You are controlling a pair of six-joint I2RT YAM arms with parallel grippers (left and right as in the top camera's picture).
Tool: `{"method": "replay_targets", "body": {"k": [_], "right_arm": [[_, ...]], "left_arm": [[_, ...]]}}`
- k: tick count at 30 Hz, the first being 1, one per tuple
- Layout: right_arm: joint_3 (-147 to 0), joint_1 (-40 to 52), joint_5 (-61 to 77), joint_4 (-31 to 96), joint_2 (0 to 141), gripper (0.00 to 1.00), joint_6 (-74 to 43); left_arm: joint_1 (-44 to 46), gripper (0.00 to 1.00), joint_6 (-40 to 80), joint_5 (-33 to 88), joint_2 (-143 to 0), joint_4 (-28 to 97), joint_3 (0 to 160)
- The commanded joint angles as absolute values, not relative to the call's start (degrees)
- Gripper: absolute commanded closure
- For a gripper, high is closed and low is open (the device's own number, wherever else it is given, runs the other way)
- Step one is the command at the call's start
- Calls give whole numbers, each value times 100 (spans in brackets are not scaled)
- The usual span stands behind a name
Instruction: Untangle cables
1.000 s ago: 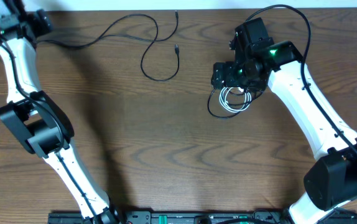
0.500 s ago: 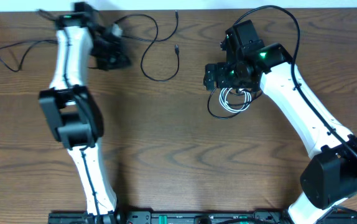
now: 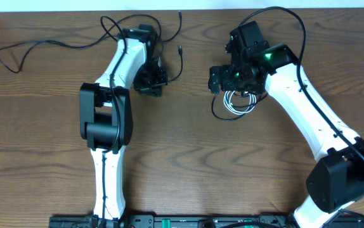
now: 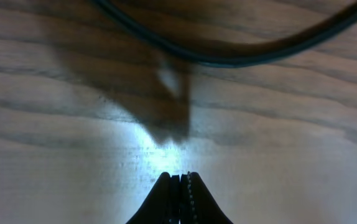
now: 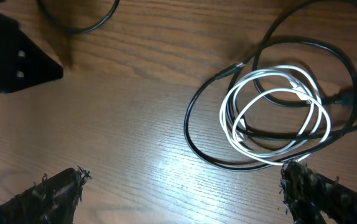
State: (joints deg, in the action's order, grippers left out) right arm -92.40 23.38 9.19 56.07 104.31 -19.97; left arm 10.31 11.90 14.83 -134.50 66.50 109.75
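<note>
We see three thin cables on the bench [image 3: 182,158]. One long black cable [image 3: 42,42] lies spread out near the far edge, on the left, all by itself. It runs in soft bends and makes a loop, and it has small plug ends. The white cable [image 5: 277,68] is curled in a few round rings, well off to the right. The other black cable [image 5: 187,124] loops around the white rings and crosses them, so these two are mixed together.

We see table [image 3: 188,164]: brown wood grain, smooth, soft sheen beside white cable [image 5: 272,118]. White cable: glossy plastic sheath. Black cable [image 5: 194,134] around white cable: smooth, semi-gloss. Right arm [image 3: 309,107] shell beside white cable: glossy white plastic. Right gripper [image 5: 183,174] fingers [image 5: 315,193]: matt black, rough-edged.
</note>
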Motion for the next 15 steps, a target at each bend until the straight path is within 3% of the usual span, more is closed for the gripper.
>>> {"method": "replay_targets", "body": {"k": [1, 15], "right_arm": [[-9198, 2357, 893, 5631, 10471, 1, -2010], [-9198, 2357, 893, 5603, 10471, 1, -2008]], "left_arm": [[1033, 92, 1470, 1323, -13463, 6440, 10656], [1033, 92, 1514, 1321, -13666, 4812, 10206]]}}
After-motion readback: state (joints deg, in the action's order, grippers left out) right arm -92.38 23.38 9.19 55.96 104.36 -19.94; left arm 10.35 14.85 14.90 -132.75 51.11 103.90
